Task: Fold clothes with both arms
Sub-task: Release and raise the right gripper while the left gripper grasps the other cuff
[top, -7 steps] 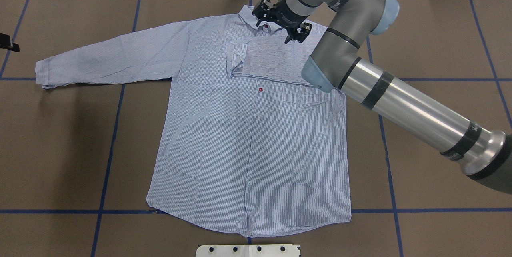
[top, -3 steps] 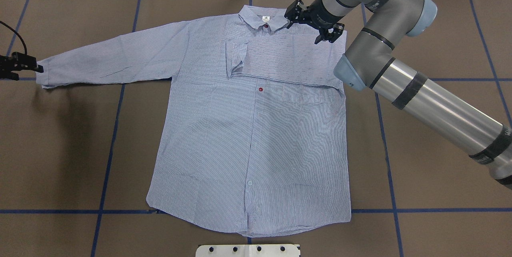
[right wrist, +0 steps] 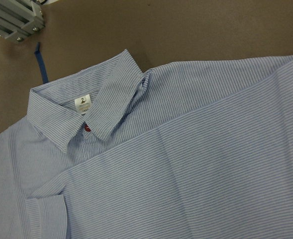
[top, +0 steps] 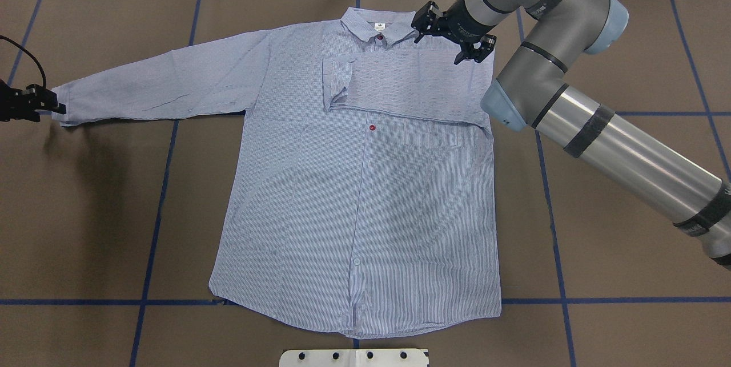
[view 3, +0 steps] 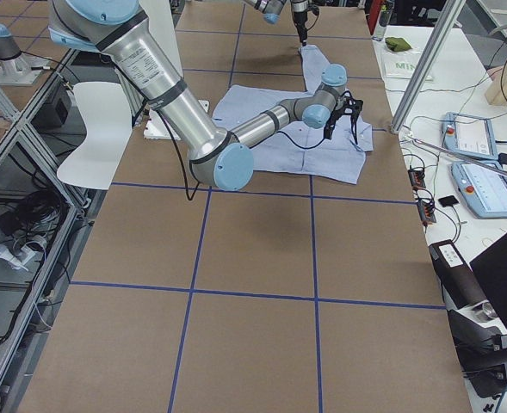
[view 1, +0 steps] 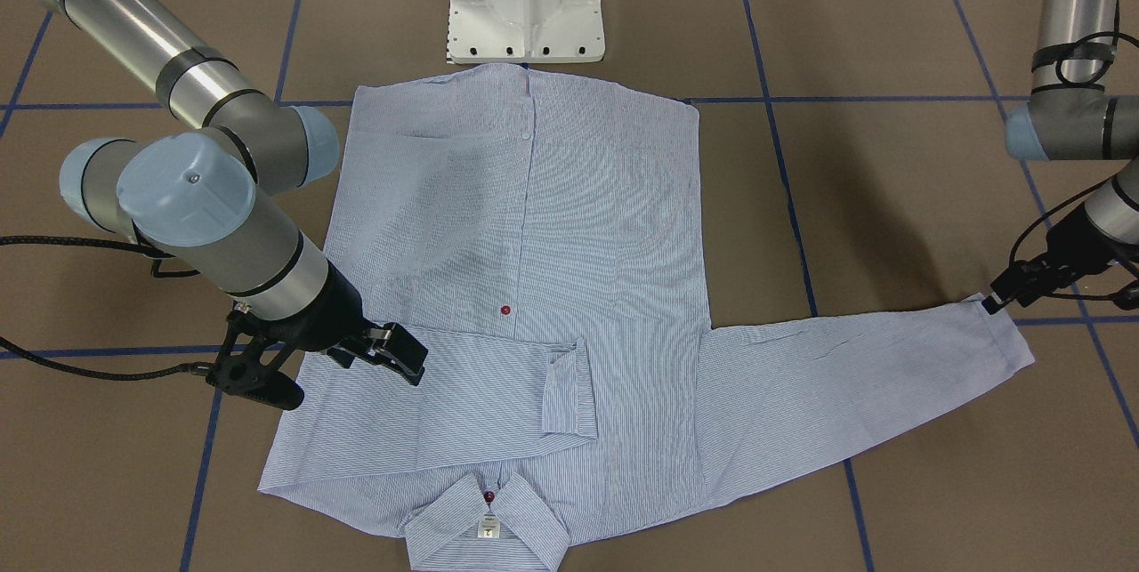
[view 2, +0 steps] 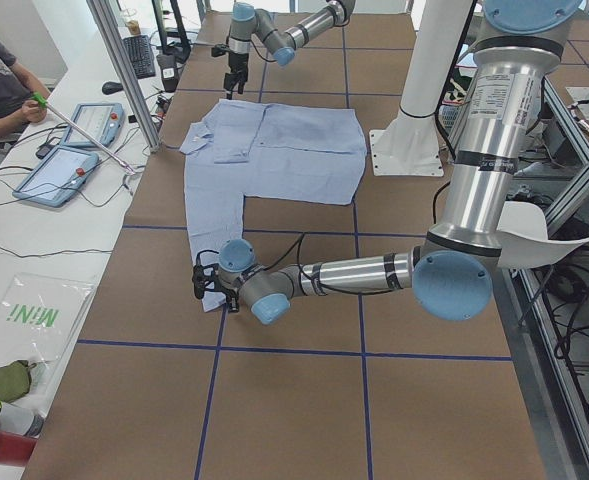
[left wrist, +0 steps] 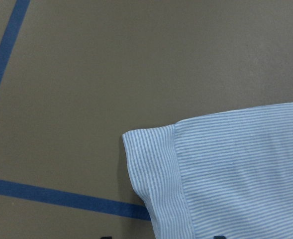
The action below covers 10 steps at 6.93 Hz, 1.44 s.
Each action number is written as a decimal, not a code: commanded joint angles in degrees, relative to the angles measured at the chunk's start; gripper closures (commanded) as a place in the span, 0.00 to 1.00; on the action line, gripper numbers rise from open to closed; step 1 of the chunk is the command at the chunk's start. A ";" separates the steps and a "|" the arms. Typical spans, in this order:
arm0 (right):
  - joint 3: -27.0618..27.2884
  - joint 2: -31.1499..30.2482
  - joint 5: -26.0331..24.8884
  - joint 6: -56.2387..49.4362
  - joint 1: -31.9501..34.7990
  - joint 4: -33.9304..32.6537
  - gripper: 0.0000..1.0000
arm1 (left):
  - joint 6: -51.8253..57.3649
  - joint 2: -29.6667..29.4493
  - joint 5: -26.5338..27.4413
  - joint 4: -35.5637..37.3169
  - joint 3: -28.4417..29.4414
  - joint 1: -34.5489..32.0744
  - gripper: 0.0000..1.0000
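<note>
Shirt (top: 354, 213) lies flat on the bench (top: 85, 213), hem (top: 354, 330) nearest. The left pincer (top: 45, 105) has just arrived at the outstretched cuff (left wrist: 151, 174), tips apart, gripping nothing. Farther, the right pincer (top: 438, 47), open and empty, has drawn back from the collar (top: 377, 27); its sleeve (top: 400, 84) lies folded over the chest, so probably the second sleeve (top: 160, 79) comes next.

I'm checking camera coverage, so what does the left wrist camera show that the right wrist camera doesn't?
Only the left wrist view shows the outstretched sleeve's cuff. Only the right wrist view shows the collar with its white size label, and the other sleeve folded across the chest. Both show the striped shirt on the brown table.
</note>
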 commanded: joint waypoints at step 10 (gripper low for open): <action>7.36 -13.31 10.69 -9.56 9.74 0.26 0.00 | -23.85 -13.10 0.66 0.19 -8.51 2.81 1.00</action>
